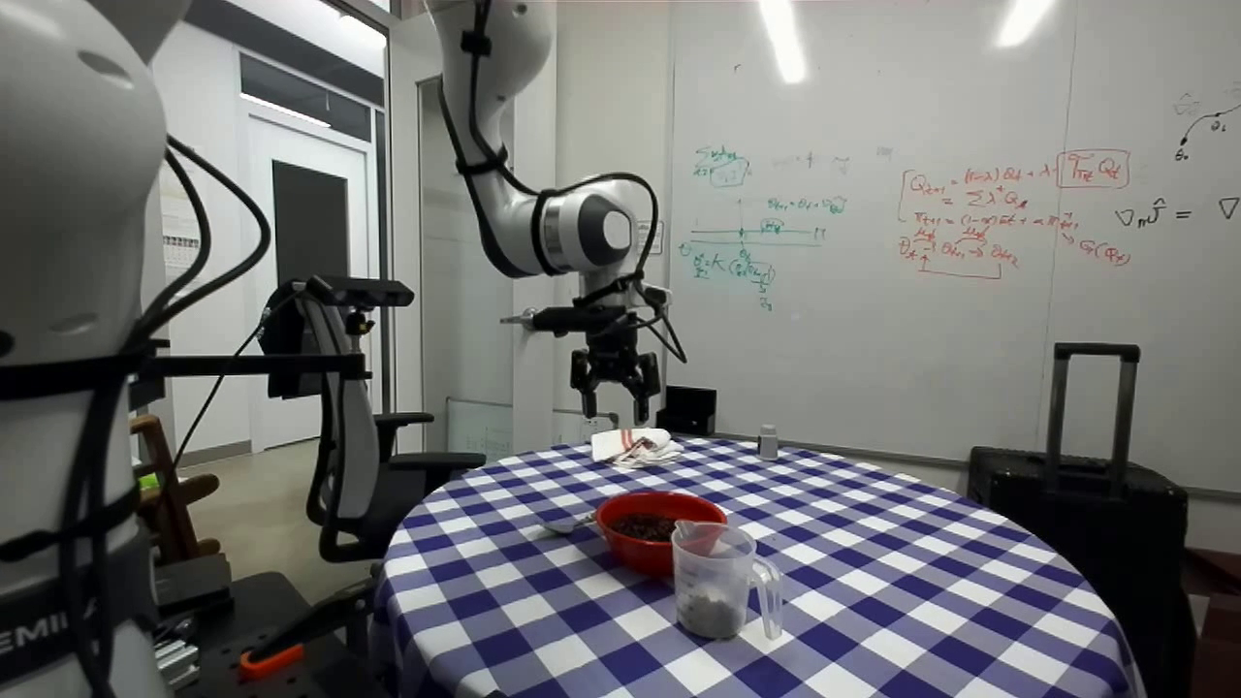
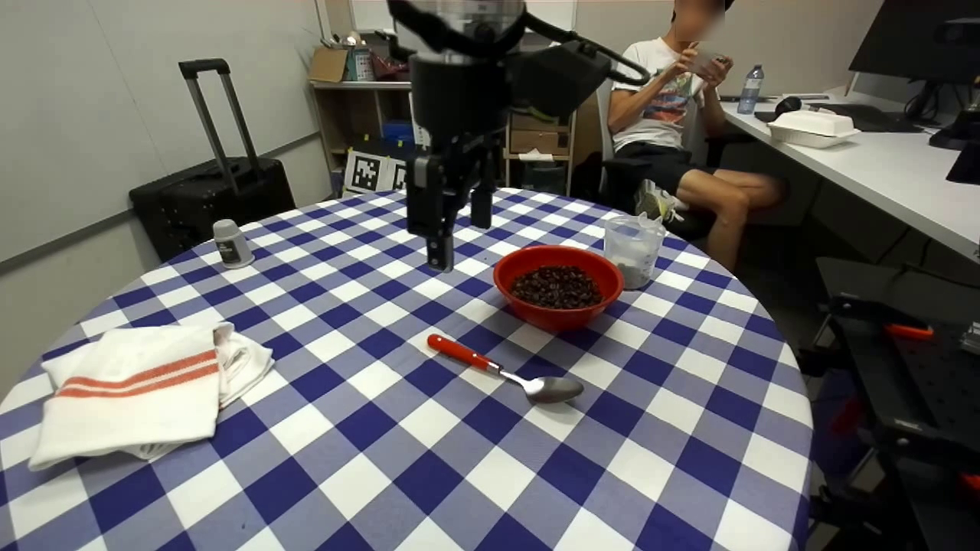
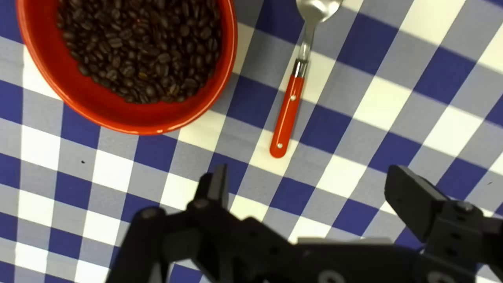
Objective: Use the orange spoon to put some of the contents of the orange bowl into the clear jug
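Arm (image 1: 73, 242): nearest the lens in an exterior view, white, off the left edge of the round table (image 1: 902, 582); wrist bends down over it.
Gripper (image 1: 615, 407): black, points down, up above the tabletop; fingers spread wide, checked cloth (image 3: 334, 173) seen between them in the wrist view.
Spoon (image 2: 486, 363): red-orange handle, metal head; lies on the cloth, near but apart from the bowl (image 2: 563, 320), on its near-edge side in an exterior view. Handle end sits just ahead of the finger gap in the wrist view.
Beans (image 3: 145, 51): dark, piled in the bowl, which is red-orange and upright.
Jug (image 1: 713, 557): clear, upright, next to the bowl in both exterior views; touching or not, can't tell. Closer to the near edge than the bowl in an exterior view. Grey stuff (image 1: 711, 616) low inside.
Towel (image 2: 138, 383): white, orange stripes, loosely folded, at the left edge in an exterior view.
Container (image 2: 233, 249): small, grey, pale cap, stands by that same edge, farther back.
Suitcase (image 2: 210, 199): black, handle up, past that edge, beside the whiteboard (image 2: 260, 46).
Person (image 2: 662, 99): seated past the far edge, face blurred, hands raised around something unclear.
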Controlling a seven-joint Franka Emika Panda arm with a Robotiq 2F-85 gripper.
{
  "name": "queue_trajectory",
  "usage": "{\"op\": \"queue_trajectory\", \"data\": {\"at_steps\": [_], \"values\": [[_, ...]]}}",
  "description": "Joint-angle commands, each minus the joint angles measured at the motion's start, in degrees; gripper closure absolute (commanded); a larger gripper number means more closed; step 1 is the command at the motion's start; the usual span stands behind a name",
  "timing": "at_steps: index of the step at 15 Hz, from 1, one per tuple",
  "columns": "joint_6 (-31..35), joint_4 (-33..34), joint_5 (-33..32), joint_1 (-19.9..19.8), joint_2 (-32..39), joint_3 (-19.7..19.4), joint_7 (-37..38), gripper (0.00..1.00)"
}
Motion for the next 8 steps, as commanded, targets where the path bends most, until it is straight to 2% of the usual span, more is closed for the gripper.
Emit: {"op": "queue_trajectory", "data": {"at_steps": [1,3,4,6,8], "values": [[-7.8,-10.8,9.5,-4.9,-13.9,5.2,-15.4,0.0],[-17.9,-13.0,11.4,-4.7,-20.3,4.2,-14.8,0.0],[-12.1,-8.4,8.9,-3.7,-12.7,3.8,-12.7,0.0],[-13.6,-9.6,9.0,-3.8,-15.6,3.7,-12.8,0.0],[-13.1,-9.3,9.0,-3.7,-14.5,3.7,-12.8,0.0]]}}
